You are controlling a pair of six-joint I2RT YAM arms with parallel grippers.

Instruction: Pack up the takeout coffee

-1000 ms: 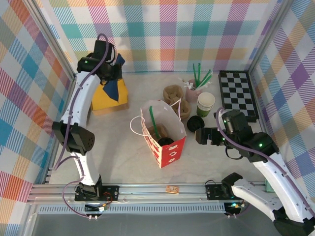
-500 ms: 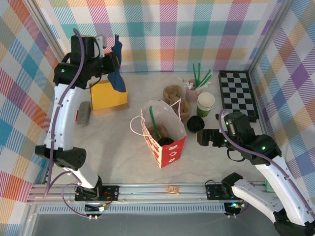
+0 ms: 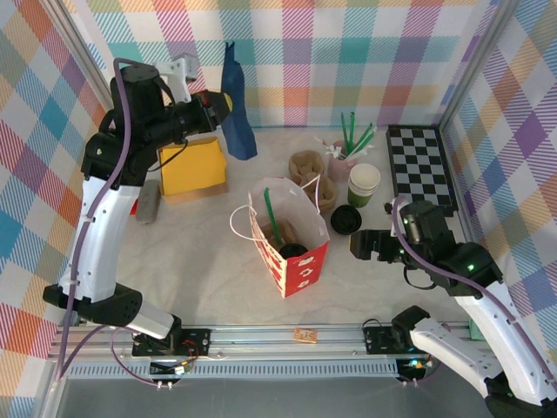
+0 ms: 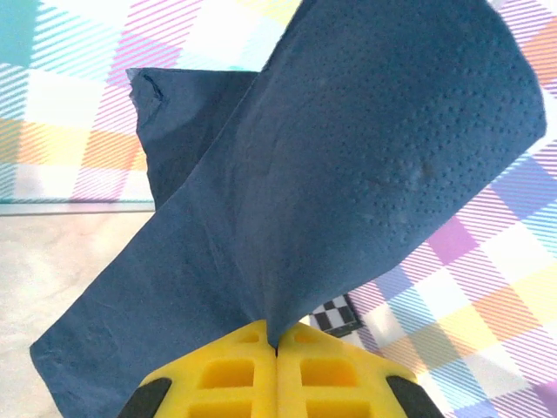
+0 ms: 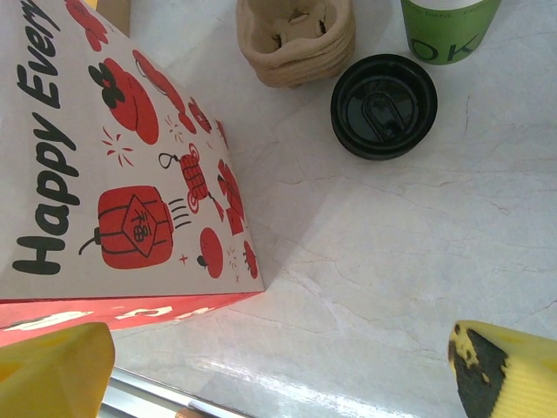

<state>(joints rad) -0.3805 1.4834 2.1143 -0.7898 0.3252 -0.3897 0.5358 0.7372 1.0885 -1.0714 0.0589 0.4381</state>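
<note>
**A:** From above, where is the takeout coffee (image 3: 293, 251) sitting?

**B:** It is standing inside the white-and-red printed paper bag (image 3: 305, 270) in the middle of the pale marble table (image 3: 200, 252). Only its round black lid is showing, next to a green plastic straw (image 3: 271, 218); the bag is hiding the cup body.

**A:** And the claws?

**B:** The left claw (image 3: 218, 109) is hanging high at the back left, well apart from the bag. It is pinching a dark blue paper napkin (image 3: 237, 113) above the flat yellow box (image 3: 191, 165). The right claw (image 3: 361, 244) is hovering near the bag's right side with its jaws spread wide and nothing in them. The coffee is lying between the two claws, nearer the right one.

**A:** What is the left wrist camera showing?

**B:** The left claw (image 4: 277, 344) is clamping its yellow fingertips (image 4: 226, 374) together on the napkin (image 4: 348, 174), which is fanning upward against the plaid wall.

**A:** And the right wrist camera?

**B:** The right claw (image 5: 278, 344) is gaping over bare marble. The bag (image 5: 113, 157) is rising to the left. A loose round black plastic lid (image 5: 384, 105), a lidless green paper cup (image 5: 450, 26) and a stack of brown pulp cup carriers (image 5: 296, 39) are resting ahead.
</note>
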